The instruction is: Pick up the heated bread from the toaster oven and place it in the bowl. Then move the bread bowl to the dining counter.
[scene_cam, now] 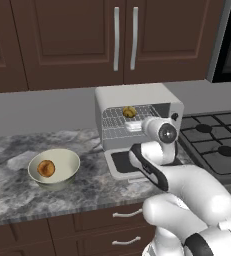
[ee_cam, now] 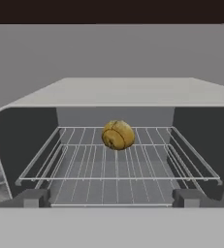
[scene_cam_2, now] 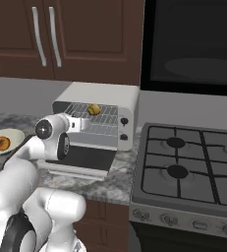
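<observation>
Gripper (ee_cam: 111, 198): fingers spread wide, one at each side of the oven mouth, nothing between them; aimed straight into the cavity, level with the rack.
Heated bread (ee_cam: 117, 134): sits toward the back of the wire rack (ee_cam: 84, 169), roughly centred; gripper not touching it, well short of it.
Toaster oven (scene_cam: 137, 97): door (scene_cam: 122, 162) dropped flat, cavity open; arm wrist hangs over the door.
Bowl (scene_cam: 69, 157): on the marble worktop (scene_cam: 17, 195) left of the oven, well apart from it; already holds a rounder orange-brown bun (scene_cam: 46, 168).
Step, my read: approach for the pick; grasp not yet made.
Risk 1: roll is lumpy and round, fingers closing off-centre could squirt it further back or off the rack.
Risk 2: low approach could catch a fingertip in the rack wires or scrape the front bar.
Risk 3: tight roof clearance, wrist could knock the oven top or the door on the way in.
Risk 4: bowl is occupied, so the roll may land on the bun and sit high, likely to roll out when the bowl is carried.
</observation>
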